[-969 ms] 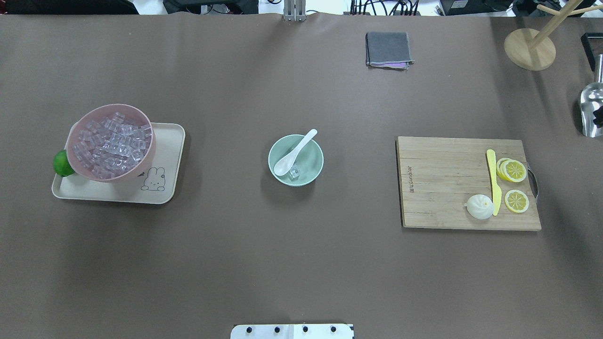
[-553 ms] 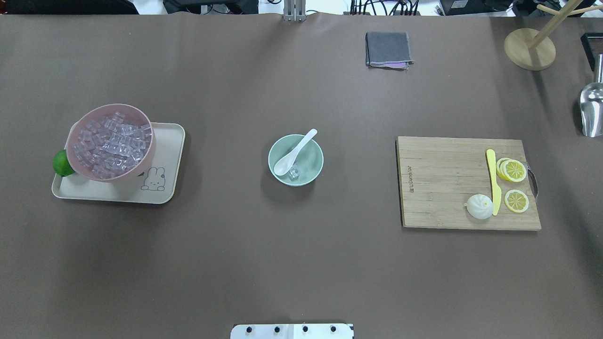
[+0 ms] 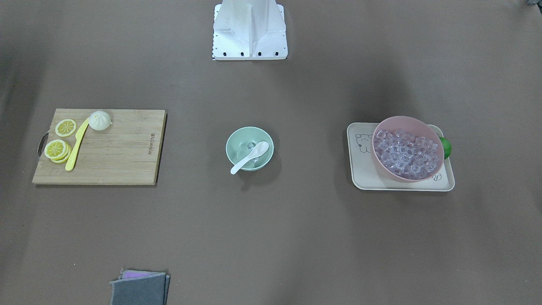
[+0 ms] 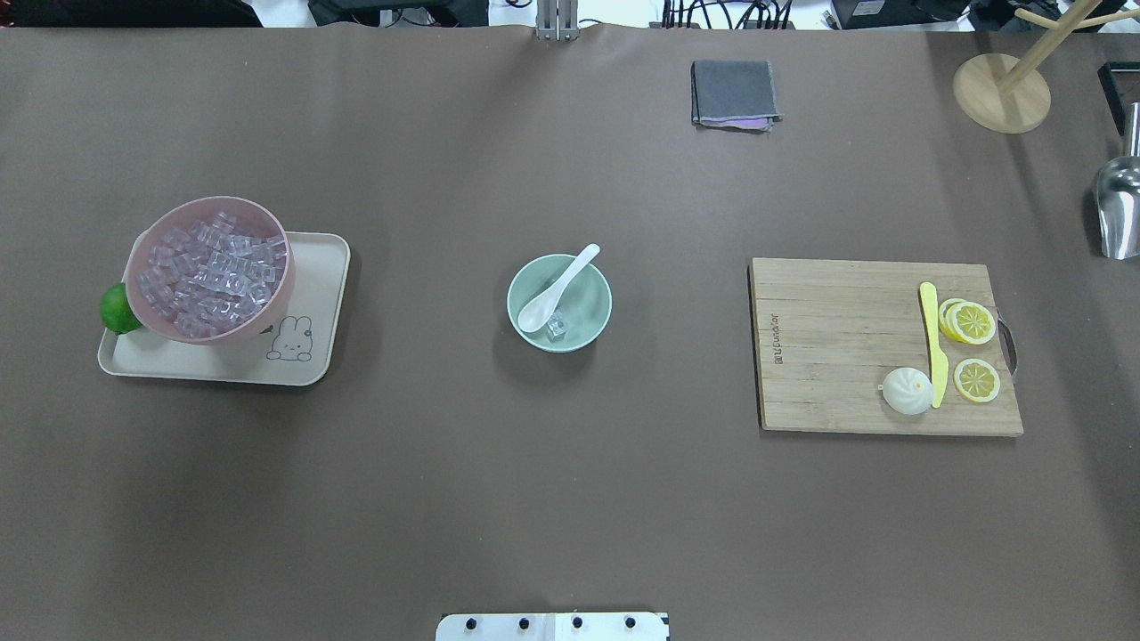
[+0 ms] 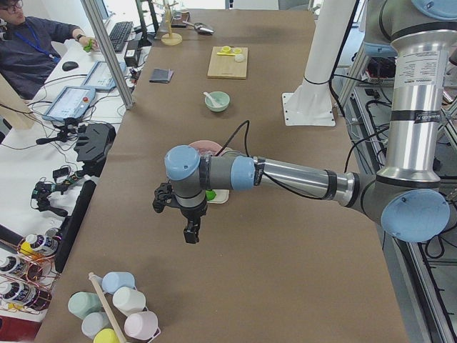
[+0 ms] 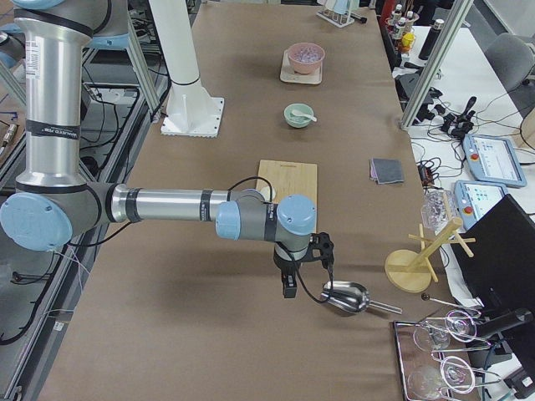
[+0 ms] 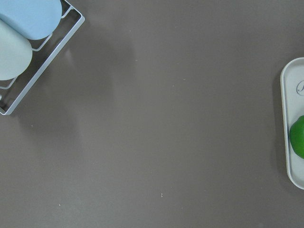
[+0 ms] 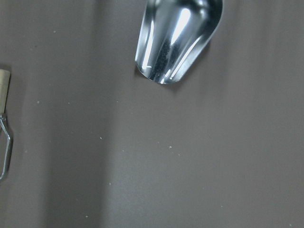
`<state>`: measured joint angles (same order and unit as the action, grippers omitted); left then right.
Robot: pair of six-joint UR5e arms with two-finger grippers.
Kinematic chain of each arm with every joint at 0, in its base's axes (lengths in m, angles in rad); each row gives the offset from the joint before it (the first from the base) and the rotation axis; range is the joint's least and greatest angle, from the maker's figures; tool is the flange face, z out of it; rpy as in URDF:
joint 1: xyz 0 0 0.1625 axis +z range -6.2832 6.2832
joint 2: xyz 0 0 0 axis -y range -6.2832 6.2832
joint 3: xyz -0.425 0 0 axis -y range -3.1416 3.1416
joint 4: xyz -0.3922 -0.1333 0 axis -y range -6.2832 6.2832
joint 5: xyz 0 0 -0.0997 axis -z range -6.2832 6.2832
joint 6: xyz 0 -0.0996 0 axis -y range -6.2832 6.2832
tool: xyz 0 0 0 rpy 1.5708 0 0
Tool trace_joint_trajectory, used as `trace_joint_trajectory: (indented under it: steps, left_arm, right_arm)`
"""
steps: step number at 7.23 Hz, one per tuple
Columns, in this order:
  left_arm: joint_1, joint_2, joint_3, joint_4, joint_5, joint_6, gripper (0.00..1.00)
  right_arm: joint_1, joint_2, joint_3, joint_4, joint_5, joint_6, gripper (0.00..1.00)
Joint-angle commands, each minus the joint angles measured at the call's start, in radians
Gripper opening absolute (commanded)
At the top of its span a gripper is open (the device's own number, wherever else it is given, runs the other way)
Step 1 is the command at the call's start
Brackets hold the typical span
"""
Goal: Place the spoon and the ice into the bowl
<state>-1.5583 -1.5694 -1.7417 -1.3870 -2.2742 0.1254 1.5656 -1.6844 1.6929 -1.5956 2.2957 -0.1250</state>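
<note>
The mint-green bowl (image 4: 604,298) stands mid-table and also shows in the front view (image 3: 232,143). The white spoon (image 4: 557,289) lies in it, scoop inside and handle over the far rim. One clear ice cube (image 4: 557,328) sits in the bowl beside the scoop. My left gripper (image 5: 191,234) shows only in the left side view, hanging above bare table short of the tray; I cannot tell whether it is open. My right gripper (image 6: 290,288) shows in the right side view, just beside a metal scoop (image 6: 344,296); I cannot tell its state.
A pink bowl (image 4: 134,258) full of ice cubes and a lime (image 4: 116,309) sit on a beige tray (image 4: 316,276) at the left. A cutting board (image 4: 828,347) holds lemon slices, a bun and a yellow knife. A grey cloth (image 4: 732,93), a wooden stand (image 4: 1001,93) and the metal scoop (image 4: 1118,209) lie at the far right.
A dark part of the right gripper at the overhead view's right edge, over the metal scoop, has left that view. Bowl, spoon and ice have not moved.
</note>
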Motion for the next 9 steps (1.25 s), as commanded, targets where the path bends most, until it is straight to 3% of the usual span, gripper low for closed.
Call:
trace_joint_trajectory:
  steps: [1, 9]
  left_arm:
    - [0.003, 0.005, -0.004, -0.001, 0.051, -0.001, 0.98]
    - [0.006, 0.002, -0.01, -0.007, 0.048, 0.002, 0.98]
  right_arm:
    - [0.007, -0.011, 0.017, 0.003, 0.01, -0.008, 1.0]
    - [0.001, -0.011, 0.025, 0.005, 0.071, -0.009, 1.0]
